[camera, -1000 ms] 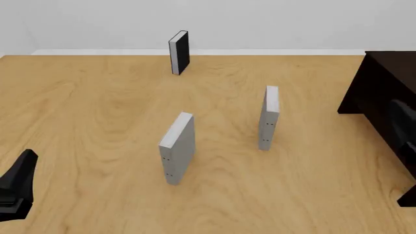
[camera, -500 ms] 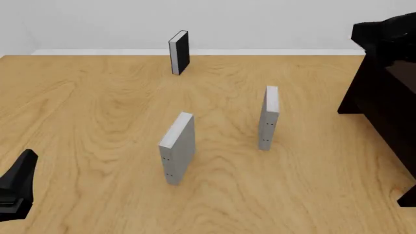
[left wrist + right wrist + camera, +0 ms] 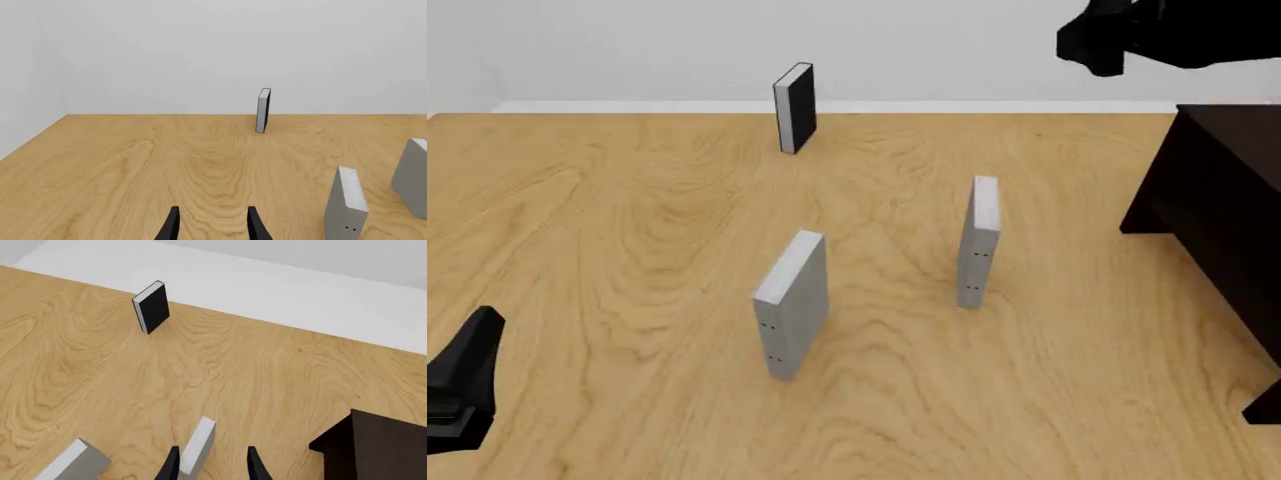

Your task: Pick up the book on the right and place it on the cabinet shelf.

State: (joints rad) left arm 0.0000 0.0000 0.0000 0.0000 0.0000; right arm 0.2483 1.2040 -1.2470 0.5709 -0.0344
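The book [image 3: 978,240] stands upright on the table, right of centre, slim and pale grey with tiny dark dots low on its narrow face. High above the table's far right, my right gripper [image 3: 1090,42] is well clear of it. In the right wrist view the book [image 3: 199,445] shows far below, between the open fingers [image 3: 172,465]. The dark cabinet [image 3: 1214,220] stands at the right edge, and I cannot make out its shelf. My left gripper [image 3: 471,355] rests low at the near left, open [image 3: 212,230] and holding nothing.
A thicker grey book [image 3: 790,305] stands upright near the table's middle, left of the slim one. A black-covered book [image 3: 794,107] stands at the far edge by the wall. Bare wood lies between the books and the cabinet [image 3: 373,447].
My right arm has risen from in front of the cabinet to high at the top right and shifted left. The books and left arm have not moved.
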